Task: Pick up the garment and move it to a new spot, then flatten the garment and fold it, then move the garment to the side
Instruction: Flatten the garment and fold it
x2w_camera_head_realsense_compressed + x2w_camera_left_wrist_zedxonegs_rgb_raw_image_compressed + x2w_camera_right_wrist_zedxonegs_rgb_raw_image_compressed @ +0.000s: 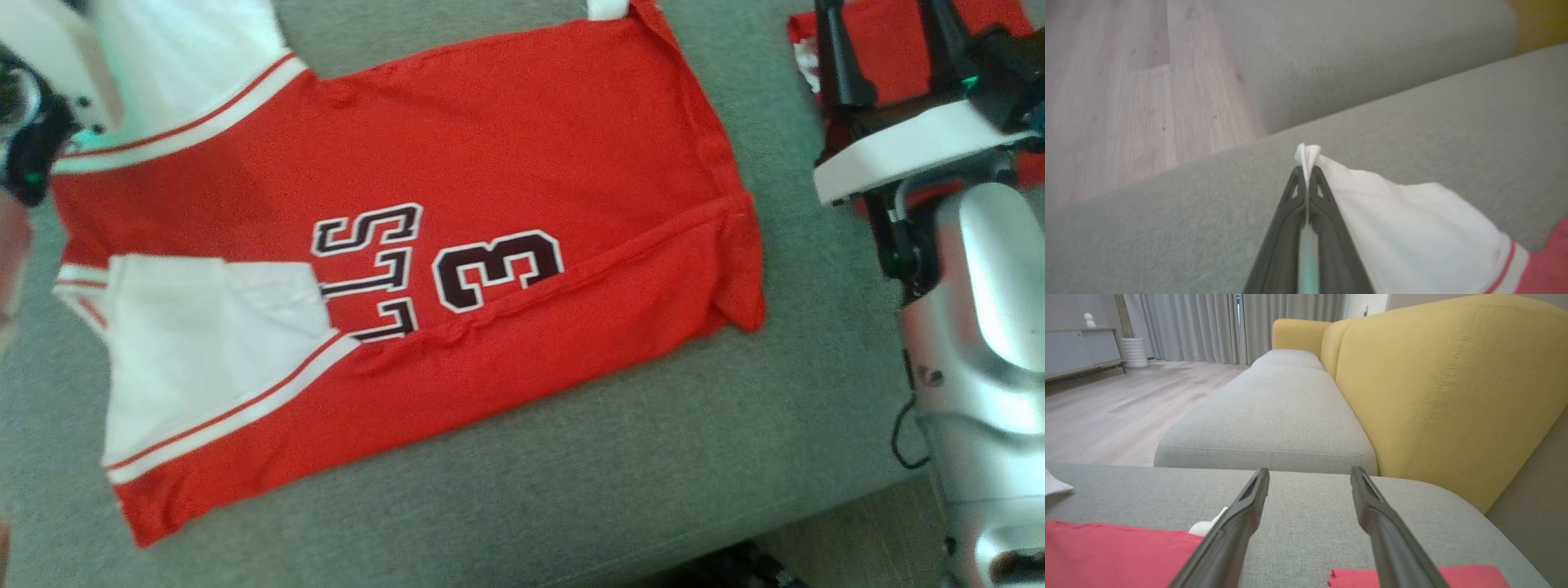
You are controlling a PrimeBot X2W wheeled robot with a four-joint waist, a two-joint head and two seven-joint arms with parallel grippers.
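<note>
- now the left gripper [1306, 168] is pressed together, pinching the tip of the white sleeve [1404, 228].
- from that pinch the jersey [506, 155] lies flat across the cushion [588, 482], toward the robot's right.
- its long axis runs left to right in the head view, with the hem [722, 163] nearer the right arm.
- right gripper [1310, 470] is spread and empty, beside that end.
- likely the left arm folds the sleeve inward.
</note>
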